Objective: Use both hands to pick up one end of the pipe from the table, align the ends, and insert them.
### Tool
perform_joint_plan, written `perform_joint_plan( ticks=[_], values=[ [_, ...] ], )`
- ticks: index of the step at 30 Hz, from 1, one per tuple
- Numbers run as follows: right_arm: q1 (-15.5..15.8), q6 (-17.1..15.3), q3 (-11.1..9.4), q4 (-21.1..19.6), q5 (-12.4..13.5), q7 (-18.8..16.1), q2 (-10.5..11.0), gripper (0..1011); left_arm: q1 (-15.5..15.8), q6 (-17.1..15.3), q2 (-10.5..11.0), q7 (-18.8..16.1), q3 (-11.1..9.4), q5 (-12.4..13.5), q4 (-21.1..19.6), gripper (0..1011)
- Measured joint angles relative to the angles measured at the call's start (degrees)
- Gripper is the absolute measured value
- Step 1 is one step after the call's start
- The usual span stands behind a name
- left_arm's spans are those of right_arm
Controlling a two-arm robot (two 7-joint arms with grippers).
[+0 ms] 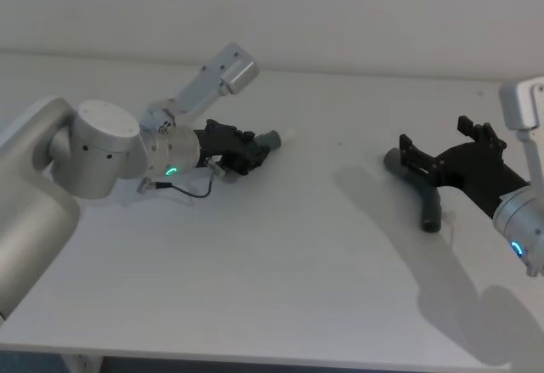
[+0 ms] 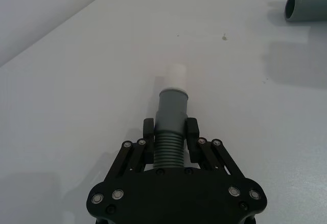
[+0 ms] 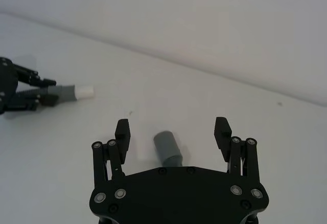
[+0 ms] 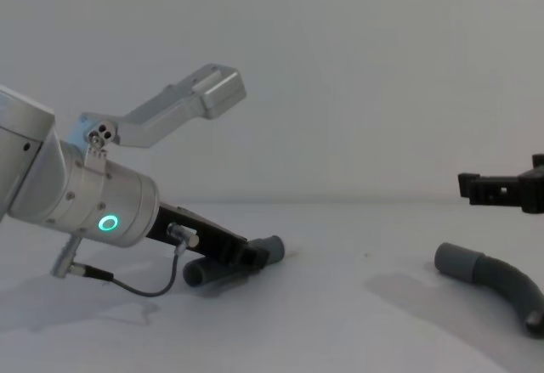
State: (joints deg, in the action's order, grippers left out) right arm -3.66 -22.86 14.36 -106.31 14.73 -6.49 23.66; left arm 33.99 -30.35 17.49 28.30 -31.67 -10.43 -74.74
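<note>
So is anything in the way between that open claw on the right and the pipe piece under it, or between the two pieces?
Nothing visible. The right gripper hangs, jaws open, above the right pipe piece, and only table surface lies between that and the left pipe piece in the left gripper.

No legible text, no labels, no numbers or signs

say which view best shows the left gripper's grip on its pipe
The left wrist view: the left gripper is shut on the ribbed part of its pipe piece, cuff sticking out ahead. Head and chest views hide the contact behind the gripper; the right wrist view shows it far off.
</note>
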Motion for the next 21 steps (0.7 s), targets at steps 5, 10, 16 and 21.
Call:
perform_joint_plan(
  ticks=[5, 10, 16, 21],
  values=[
    [-1.08, -4.87, 0.37, -0.67, -0.25, -0.29, 0.46, 1000, 0.0, 0.0, 0.0, 0.0, 0.0, 0.0, 0.0, 355],
    [-1.77, -8.28, 0.45, -1.0, -0.37, -0.49, 0.79, 1000, 0.0, 0.0, 0.0, 0.0, 0.0, 0.0, 0.0, 355],
    [-2.34, -11.8, 0.4, -1.07, -0.51, -0.77, 1.14, 1000, 0.0, 0.0, 0.0, 0.0, 0.0, -0.01, 0.0, 355],
    [-2.5, -13.67, 0.35, -0.8, -0.63, -1.01, 1.38, 1000, 0.0, 0.01, 0.0, 0.0, 0.0, -0.01, 0.0, 355]
  ],
)
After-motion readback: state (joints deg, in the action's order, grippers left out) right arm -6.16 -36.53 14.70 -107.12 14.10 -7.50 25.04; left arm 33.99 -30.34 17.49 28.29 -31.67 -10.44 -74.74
